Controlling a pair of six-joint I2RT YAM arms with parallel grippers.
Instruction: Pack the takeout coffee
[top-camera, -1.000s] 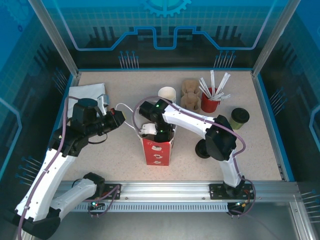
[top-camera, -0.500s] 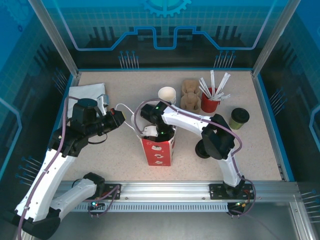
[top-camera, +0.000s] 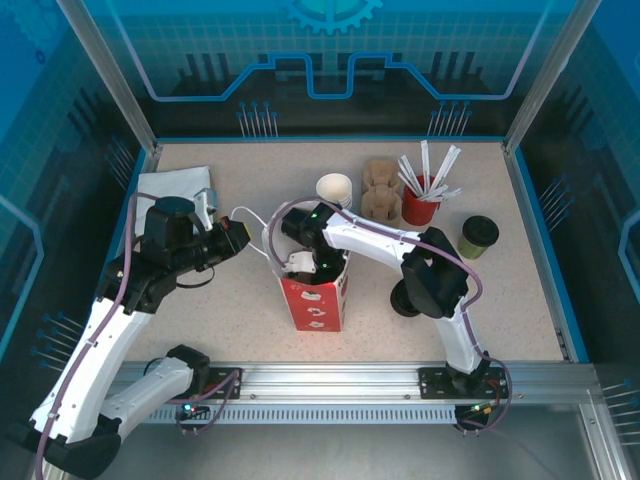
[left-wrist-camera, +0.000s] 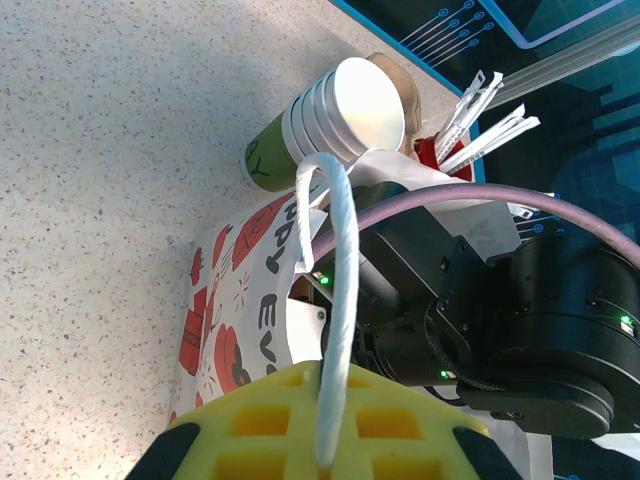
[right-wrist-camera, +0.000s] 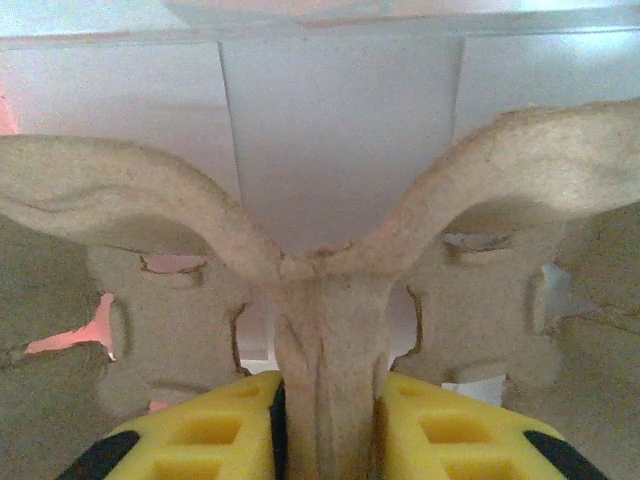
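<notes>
The takeout coffee (top-camera: 479, 236), a yellow-green cup with a black lid, stands at the right of the table, away from both arms. A red patterned paper bag (top-camera: 318, 300) stands upright in the middle. My left gripper (top-camera: 237, 232) is shut on the bag's white rope handle (left-wrist-camera: 335, 300), pulling it to the left. My right gripper (top-camera: 315, 265) reaches down inside the bag. A brown cardboard cup carrier (right-wrist-camera: 330, 330) has its centre ridge between the right gripper's (right-wrist-camera: 328, 420) yellow pads. The pads stand slightly apart, with a thin dark gap on the left side.
A stack of lidless cups (top-camera: 335, 188) stands behind the bag. More cardboard carriers (top-camera: 380, 188) and a red cup of stirrers (top-camera: 422, 200) are at the back right. Black lids (top-camera: 405, 298) lie right of the bag, and a white cloth (top-camera: 175, 185) at the back left.
My right wrist has sunk a little deeper into the bag and its pads have eased apart from the carrier's ridge. The left arm has not moved.
</notes>
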